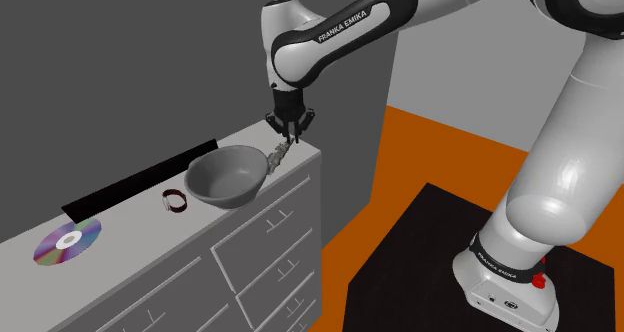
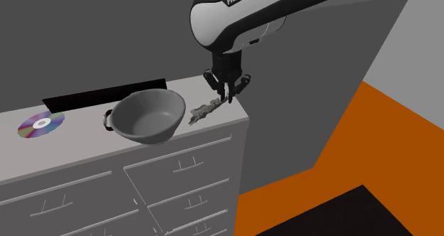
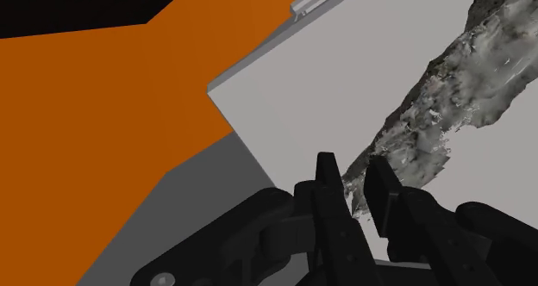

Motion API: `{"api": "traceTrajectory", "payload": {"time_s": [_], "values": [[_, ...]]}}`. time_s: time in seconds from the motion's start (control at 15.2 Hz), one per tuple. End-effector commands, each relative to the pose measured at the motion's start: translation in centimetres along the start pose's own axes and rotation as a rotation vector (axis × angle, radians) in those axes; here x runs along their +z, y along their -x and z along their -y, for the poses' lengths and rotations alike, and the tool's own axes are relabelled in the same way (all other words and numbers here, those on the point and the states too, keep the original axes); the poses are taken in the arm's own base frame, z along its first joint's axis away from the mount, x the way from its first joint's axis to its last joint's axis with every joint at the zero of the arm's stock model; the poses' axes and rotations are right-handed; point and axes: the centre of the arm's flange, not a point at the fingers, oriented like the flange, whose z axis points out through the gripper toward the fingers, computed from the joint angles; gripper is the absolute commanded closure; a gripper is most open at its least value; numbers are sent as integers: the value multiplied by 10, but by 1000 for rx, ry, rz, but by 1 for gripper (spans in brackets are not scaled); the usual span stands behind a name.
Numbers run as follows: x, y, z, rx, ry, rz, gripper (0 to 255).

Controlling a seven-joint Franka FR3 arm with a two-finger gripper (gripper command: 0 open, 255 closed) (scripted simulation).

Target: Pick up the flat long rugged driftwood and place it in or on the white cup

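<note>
driftwood [image 1: 277,156] lies on the top of a pale dresser [image 1: 130,240], near its right-hand end in the shoulder view, just beside the rim of a grey bowl [image 1: 225,190]. it is a long, rough, grey-mottled piece. the black gripper [image 1: 291,132] comes down on the end farthest from the bowl. in the wrist view the two fingers [image 3: 328,189] stand close together with that end of the driftwood [image 3: 448,95] clasped between them, and the rest of the piece stretches away over the dresser top. in the second exterior view the driftwood [image 2: 205,111] lies between the bowl [image 2: 146,117] and the dresser's right corner, under the gripper [image 2: 228,96]. a shiny disc [image 1: 67,243] lies far to the shoulder view's left, and a small dark ring [image 1: 176,202] sits just left of the bowl. a black strip [image 1: 140,180] runs along the far edge of the top. orange floor [image 1: 440,150] shows to the right of the dresser.
</note>
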Motion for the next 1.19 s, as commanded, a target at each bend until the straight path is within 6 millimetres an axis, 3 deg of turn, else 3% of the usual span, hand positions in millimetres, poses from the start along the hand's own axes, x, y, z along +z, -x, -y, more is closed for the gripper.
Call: {"api": "traceTrajectory", "payload": {"time_s": [0.0,1.12], "values": [[-9,-1,0,0,2,2,255],[-99,-4,0,0,2,2,255]]}}
